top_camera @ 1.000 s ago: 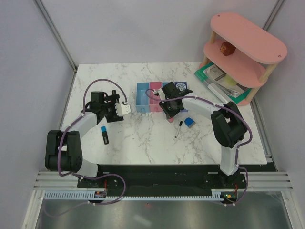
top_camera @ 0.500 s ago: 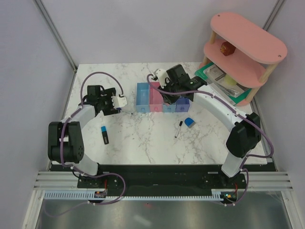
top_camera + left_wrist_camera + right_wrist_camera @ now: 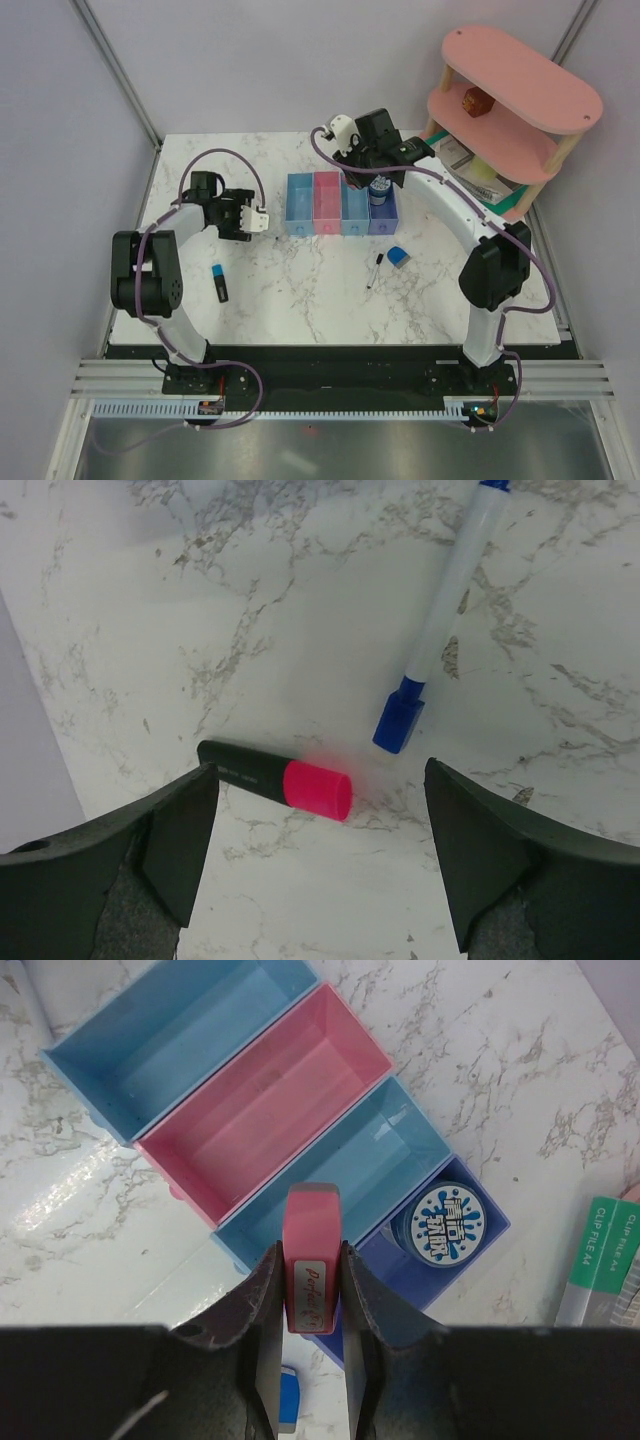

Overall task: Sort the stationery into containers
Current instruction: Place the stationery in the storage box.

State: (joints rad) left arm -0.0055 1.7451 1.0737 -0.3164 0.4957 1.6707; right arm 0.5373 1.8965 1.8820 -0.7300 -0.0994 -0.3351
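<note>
My right gripper (image 3: 311, 1285) is shut on the pink eraser (image 3: 311, 1235) and holds it above the row of four bins (image 3: 265, 1110), over the border of the blue and violet-blue bins. In the top view this gripper (image 3: 362, 168) hangs over the bins (image 3: 328, 205). A round tub (image 3: 447, 1222) lies in the violet-blue bin. My left gripper (image 3: 320, 825) is open just above a pink highlighter (image 3: 275, 780), with a blue-capped pen (image 3: 440, 630) beyond it. The left gripper (image 3: 245, 220) hides both in the top view. A blue highlighter (image 3: 219, 282), a thin pen (image 3: 373, 270) and the blue cube (image 3: 398, 256) lie on the table.
A pink two-level shelf (image 3: 520, 90) with a small brown block (image 3: 475, 100) stands at the back right, over a green-rimmed tray (image 3: 505, 200). A green file box (image 3: 605, 1260) lies right of the bins. The three left bins hold nothing visible.
My right gripper has risen with the eraser from the table in front of the bins and moved back over them. My left gripper has shifted slightly toward the back of the table and stays open.
</note>
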